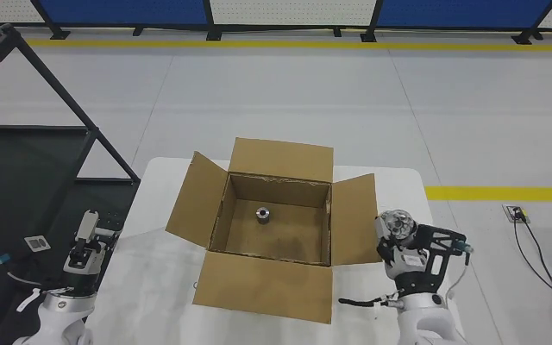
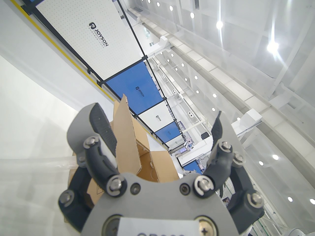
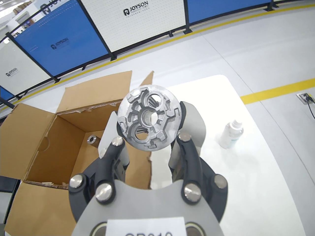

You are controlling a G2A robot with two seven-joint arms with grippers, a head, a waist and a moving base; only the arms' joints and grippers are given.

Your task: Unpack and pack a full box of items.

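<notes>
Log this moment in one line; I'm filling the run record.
left pincer: open, empty | right pincer: shut on metal disc, beside box | box: flaps open, one metal cylinder inside | spray bottle: on table

Round ceiling lamps (image 2: 272, 47) are flooding the hall with bright, even white light, and in the left wrist view the strongest ones are flaring into long streaks of glare. The white table (image 1: 155, 259) is reflecting that light strongly, while the cardboard box (image 1: 263, 289) is shading its own inner walls. The metal disc (image 3: 150, 117) is catching pale highlights on its raised ribs. A spray bottle (image 3: 231, 131) is casting only a faint, soft shadow. Both wrist views are bending the straight fence panels (image 3: 137, 13) and the yellow floor line (image 3: 278, 90) toward the edges.
</notes>
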